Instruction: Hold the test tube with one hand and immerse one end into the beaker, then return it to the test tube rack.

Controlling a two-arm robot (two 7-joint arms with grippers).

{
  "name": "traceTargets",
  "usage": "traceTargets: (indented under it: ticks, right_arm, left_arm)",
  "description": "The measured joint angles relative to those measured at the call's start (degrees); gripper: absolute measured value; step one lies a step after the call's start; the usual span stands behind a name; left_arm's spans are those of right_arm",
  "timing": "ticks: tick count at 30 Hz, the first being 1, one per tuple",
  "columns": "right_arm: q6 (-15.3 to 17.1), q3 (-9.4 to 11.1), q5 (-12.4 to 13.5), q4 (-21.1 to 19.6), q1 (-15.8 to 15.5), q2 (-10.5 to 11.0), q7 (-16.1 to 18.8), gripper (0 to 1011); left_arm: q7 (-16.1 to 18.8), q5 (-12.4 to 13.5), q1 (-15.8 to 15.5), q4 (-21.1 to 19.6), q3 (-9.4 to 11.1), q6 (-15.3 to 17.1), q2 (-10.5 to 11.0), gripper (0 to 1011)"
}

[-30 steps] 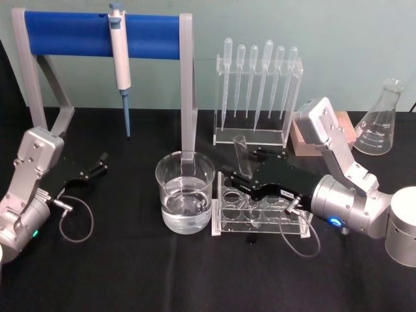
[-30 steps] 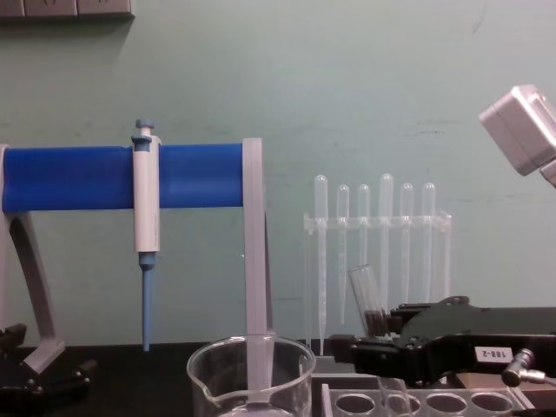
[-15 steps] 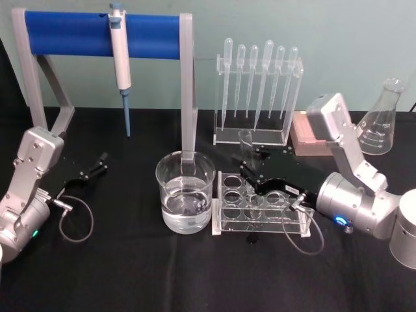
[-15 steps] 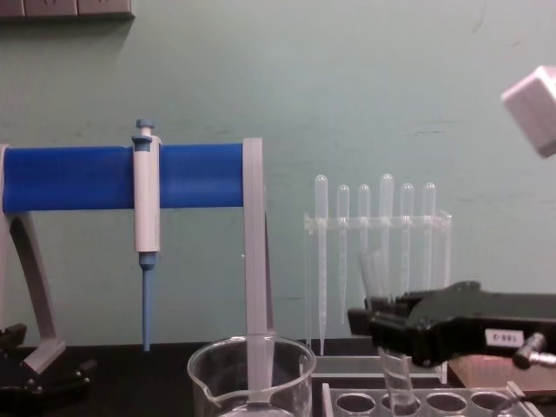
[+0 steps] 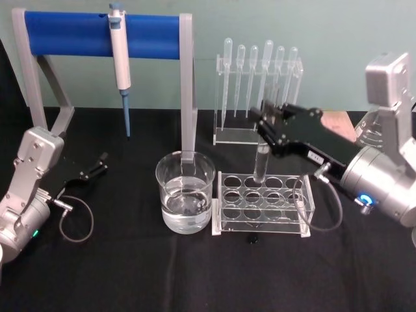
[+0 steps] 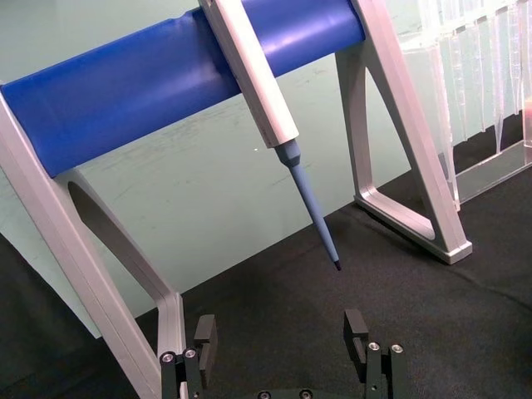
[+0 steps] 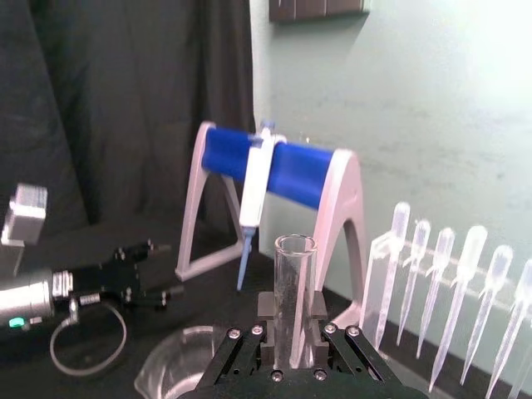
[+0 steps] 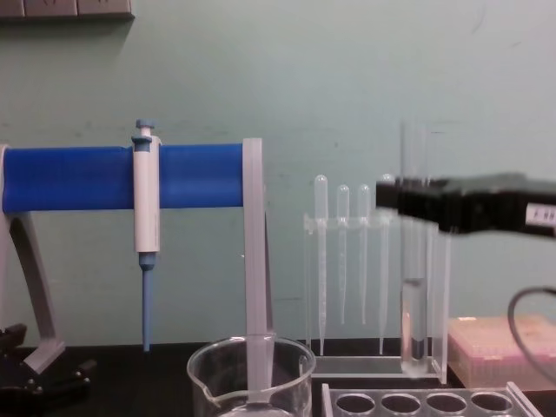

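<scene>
The test tube [image 5: 261,164] hangs upright in the air, its round bottom just above the clear hole rack [image 5: 262,203]. My right gripper [image 5: 262,130] is shut on its upper part. The chest view shows the test tube [image 8: 414,313] with some liquid in its lower end and the right gripper [image 8: 413,201] well above the rack. In the right wrist view the test tube [image 7: 294,266] stands between the pads. The beaker [image 5: 185,192], part filled with water, stands to the left of the rack. My left gripper [image 5: 97,164] rests open on the table at the left.
A blue-barred stand [image 5: 104,34] with a white-and-blue pipettor [image 5: 119,58] rises behind the beaker. A clear rack of plastic pipettes [image 5: 259,91] stands at the back, with a conical flask [image 5: 372,133] and a pink box at the far right. Black cloth covers the table.
My right gripper has risen and drawn back with the test tube, lifting it out of the rack. The tube went from tilted and low to upright and clear of the holes. The left arm stayed still.
</scene>
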Motion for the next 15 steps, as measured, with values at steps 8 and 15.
traceTargets:
  ticks: [8, 15]
  right_arm:
    - [0.6, 0.5, 0.8, -1.2, -0.2, 0.1, -0.9, 227]
    - [0.6, 0.4, 0.7, -1.0, -0.1, 0.1, -0.8, 227]
  left_arm:
    - [0.0, 0.0, 0.0, 0.0, 0.0, 0.0, 0.0, 1000]
    - [0.0, 0.0, 0.0, 0.0, 0.0, 0.0, 0.0, 1000]
